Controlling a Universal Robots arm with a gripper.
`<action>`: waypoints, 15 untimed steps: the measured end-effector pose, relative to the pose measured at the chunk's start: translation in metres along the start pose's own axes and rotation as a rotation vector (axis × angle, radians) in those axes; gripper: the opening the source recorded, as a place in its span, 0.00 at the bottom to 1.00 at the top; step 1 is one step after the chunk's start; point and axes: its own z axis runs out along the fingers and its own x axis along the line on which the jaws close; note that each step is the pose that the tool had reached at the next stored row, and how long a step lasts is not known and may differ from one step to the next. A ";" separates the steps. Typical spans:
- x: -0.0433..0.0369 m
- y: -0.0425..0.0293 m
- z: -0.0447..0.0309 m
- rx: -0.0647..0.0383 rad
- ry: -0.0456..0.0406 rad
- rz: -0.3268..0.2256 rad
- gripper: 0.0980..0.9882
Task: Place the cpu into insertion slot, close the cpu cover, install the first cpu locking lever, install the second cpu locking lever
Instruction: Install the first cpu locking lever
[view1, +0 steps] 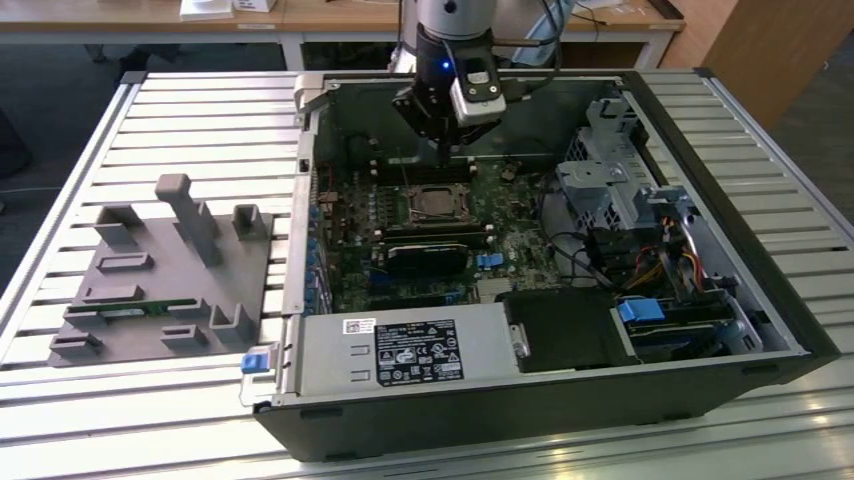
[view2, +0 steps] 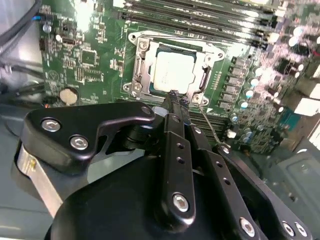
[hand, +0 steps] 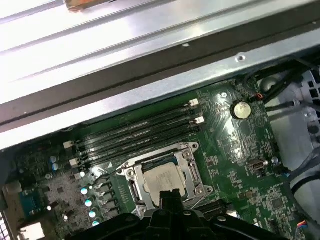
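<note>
The cpu (view2: 172, 72) lies flat in the insertion slot (view2: 134, 89) on the green motherboard, its silver top showing through the window of the cpu cover (view2: 145, 70), which lies down over it. In the first wrist view the cpu (hand: 161, 181) sits the same way under the cover (hand: 192, 172). My gripper (view2: 175, 96) is shut with nothing in it. Its tips hover just off one edge of the socket. A thin metal locking lever (view2: 209, 125) runs out from the socket corner beside my fingers. In the exterior view my gripper (view1: 450, 160) hangs just behind the cpu (view1: 430, 203).
Memory slots (hand: 135, 132) run along one side of the socket, and a black finned block (view1: 430, 255) sits on the other side. The case wall (hand: 150, 75) is close behind. Drive cages and cables (view1: 627, 220) fill the exterior view's right. A grey fixture (view1: 167, 270) stands outside at the exterior view's left.
</note>
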 end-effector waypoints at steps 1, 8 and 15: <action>0.0000 0.0000 0.0001 0.000 0.0000 -0.018 0.01; 0.0000 0.0000 0.0007 -0.003 0.0003 -0.145 0.01; 0.0002 -0.0001 0.0009 -0.005 0.0004 -0.256 0.01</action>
